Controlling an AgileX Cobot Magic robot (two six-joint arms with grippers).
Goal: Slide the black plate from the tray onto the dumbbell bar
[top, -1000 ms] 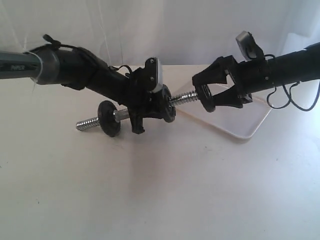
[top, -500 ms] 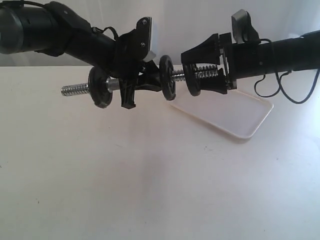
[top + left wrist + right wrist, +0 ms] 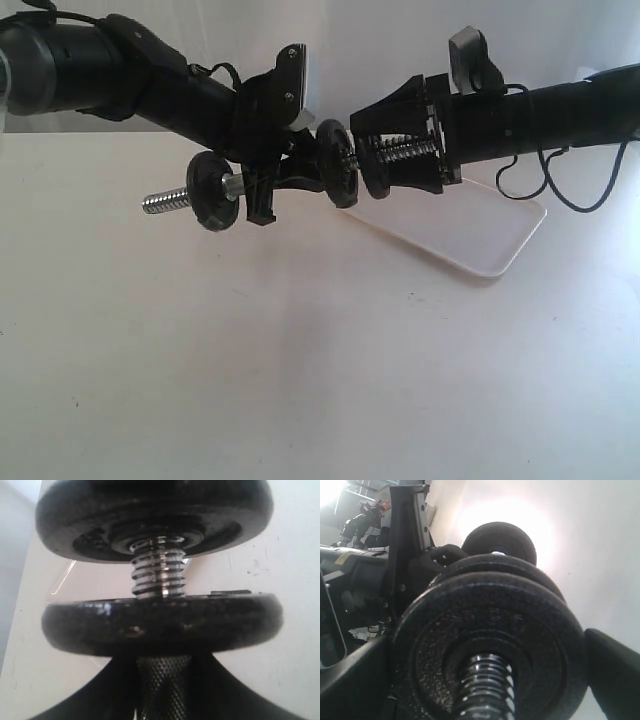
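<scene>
The dumbbell bar (image 3: 232, 184) is held level above the table, and my left gripper (image 3: 268, 190) is shut on its knurled middle (image 3: 162, 682). A black disc (image 3: 212, 190) sits on its left part and another disc (image 3: 337, 163) on its right part. My right gripper (image 3: 366, 150) is shut on the black plate (image 3: 372, 165), which is threaded onto the bar's right threaded end (image 3: 405, 152). A short stretch of thread (image 3: 160, 575) still shows between the plate (image 3: 155, 515) and the inner disc (image 3: 162, 625). In the right wrist view, the plate (image 3: 490, 640) fills the frame around the thread (image 3: 485, 690). The white tray (image 3: 485, 235) lies below the right arm.
The white tabletop (image 3: 300, 360) spreads under both arms. A pale curtain (image 3: 380, 40) hangs behind. A loose black cable (image 3: 560, 190) loops down from the right arm above the tray's far end.
The bar rose and levelled. The right gripper pushed the black plate leftward along the thread, so the gap to the inner disc has shrunk. The left arm rose.
</scene>
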